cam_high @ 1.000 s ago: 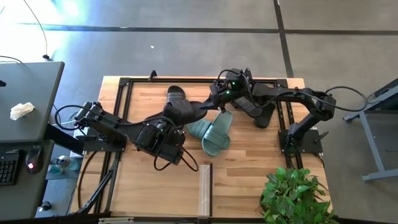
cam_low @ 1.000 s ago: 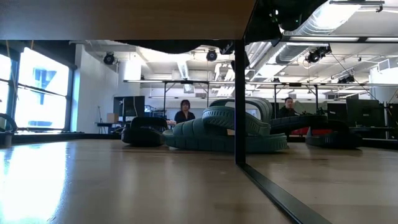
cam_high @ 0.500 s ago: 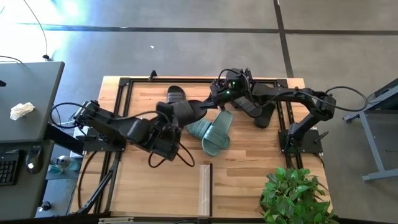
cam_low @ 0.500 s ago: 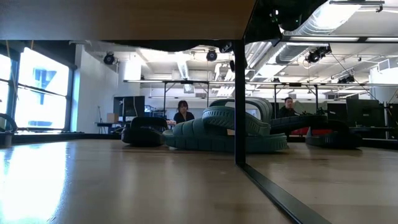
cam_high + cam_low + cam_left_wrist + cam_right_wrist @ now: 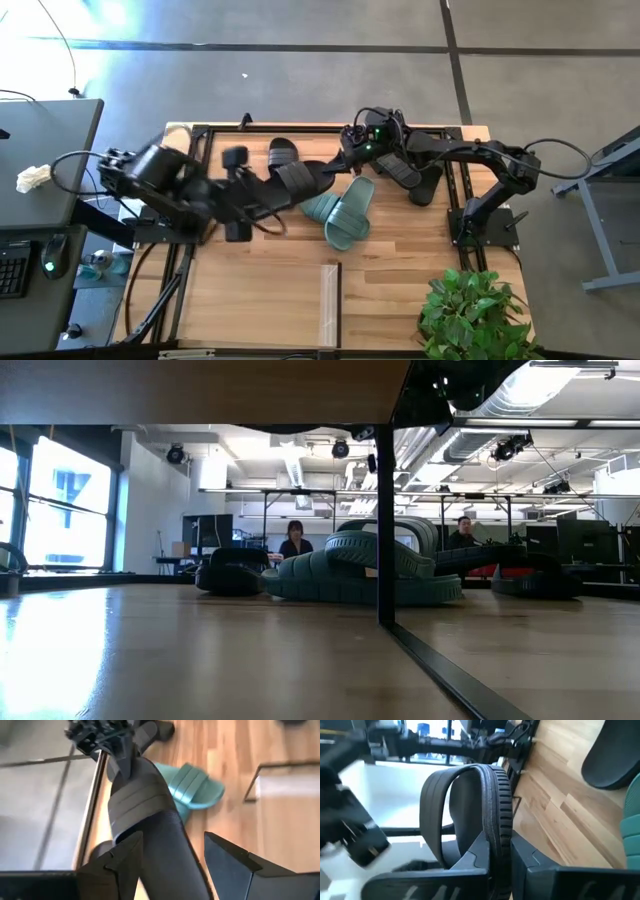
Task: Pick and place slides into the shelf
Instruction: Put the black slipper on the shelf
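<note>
A black slide hangs over the shelf's top, and my right gripper is shut on it. My left gripper is open; its fingers stand on either side of the slide's other end. A sage-green pair lies on the board beside it. Another black slide lies behind, and two more lie under the right arm. The low view shows the green pair resting on their soles. My right gripper pinches the black slide's sole edge between its two fingers, right beside the strap. The fingers come level from the table's right. The slide is held roughly flat and reaches from them toward the table's left.
A potted plant stands at the near right corner. A dark side desk with a crumpled cloth lies left of the table. People sit in the room beyond, seen in the low view. A dark frame post stands upright in the low view.
My left gripper has opened, let go of the black slide and drawn back toward the table's left edge. The slide has stayed about where it was, in my right gripper's hold.
</note>
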Controlling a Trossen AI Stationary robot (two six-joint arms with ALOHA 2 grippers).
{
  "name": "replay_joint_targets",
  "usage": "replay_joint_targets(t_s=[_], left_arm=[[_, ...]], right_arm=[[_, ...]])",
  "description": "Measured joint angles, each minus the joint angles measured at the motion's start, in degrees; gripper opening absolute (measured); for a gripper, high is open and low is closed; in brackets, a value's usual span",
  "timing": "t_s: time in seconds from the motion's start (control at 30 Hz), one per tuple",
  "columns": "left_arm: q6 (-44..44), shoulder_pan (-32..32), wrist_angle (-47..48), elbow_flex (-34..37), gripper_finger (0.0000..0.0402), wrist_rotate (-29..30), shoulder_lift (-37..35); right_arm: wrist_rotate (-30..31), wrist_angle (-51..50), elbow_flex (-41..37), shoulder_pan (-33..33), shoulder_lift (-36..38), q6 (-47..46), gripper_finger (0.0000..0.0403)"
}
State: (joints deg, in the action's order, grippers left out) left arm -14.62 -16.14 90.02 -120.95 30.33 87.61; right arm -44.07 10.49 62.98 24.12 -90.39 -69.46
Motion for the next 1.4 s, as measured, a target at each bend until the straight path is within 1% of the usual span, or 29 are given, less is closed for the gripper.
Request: replay_joint_targets(t_s=[0.23, 0.37, 0.43, 0.5, 0.6, 0.7, 0.8, 0.83, 0.93, 1.2, 1.4], left_arm=[[-14.8, 0.0, 0.0, -1.3, 0.0175, -4.8, -7.6], [-22.5, 0.0, 0.0, -1.2, 0.017, -9.2, -12.3], [-24.5, 0.0, 0.0, -1.2, 0.017, -11.4, -14.4], [-25.3, 0.0, 0.0, -1.2, 0.017, -12.2, -16.1], [-26.8, 0.0, 0.0, -1.2, 0.0167, -12.2, -17.9], [-26.8, 0.0, 0.0, -1.2, 0.0163, -13.6, -18.8], [-26.6, 0.0, 0.0, -1.2, 0.0159, -15.7, -19.0], [-26.2, 0.0, 0.0, -1.2, 0.0159, -16.1, -18.9], [-25.7, 0.0, 0.0, 0.0, 0.0159, -16.5, -18.9], [-23.3, 0.0, 0.0, 6.2, 0.0158, -16.4, -22.1], [-23.3, 0.0, 0.0, 9.7, 0.0156, -16.2, -25.9]], right_arm=[[-1.0, -1.2, 0.1, -0.6, 1.0, 7.5, 0.0005], [-1.2, -2.5, 0.1, -1.0, 1.7, 11.9, 0.0005], [-1.3, -2.8, 0.1, -1.4, 1.8, 13.3, 0.0005], [-1.4, -3.9, 0.5, -2.3, 1.7, 14.3, 0.0005], [-1.5, -9.1, 4.0, -4.3, 1.7, 17.4, 0.0005], [-1.2, -19.3, 10.4, -5.9, 1.7, 22.7, 0.0005], [1.5, -29.0, 18.5, -7.3, 0.7, 27.8, 0.0005], [2.2, -32.0, 21.0, -7.7, -0.1, 28.8, 0.0005], [1.8, -38.1, 28.7, -9.0, -4.3, 30.6, 0.0005], [-8.9, -51.6, 50.7, -13.8, -22.2, 36.0, 0.0005], [-14.7, -54.6, 67.9, -16.3, -34.7, 35.7, 0.0005]])
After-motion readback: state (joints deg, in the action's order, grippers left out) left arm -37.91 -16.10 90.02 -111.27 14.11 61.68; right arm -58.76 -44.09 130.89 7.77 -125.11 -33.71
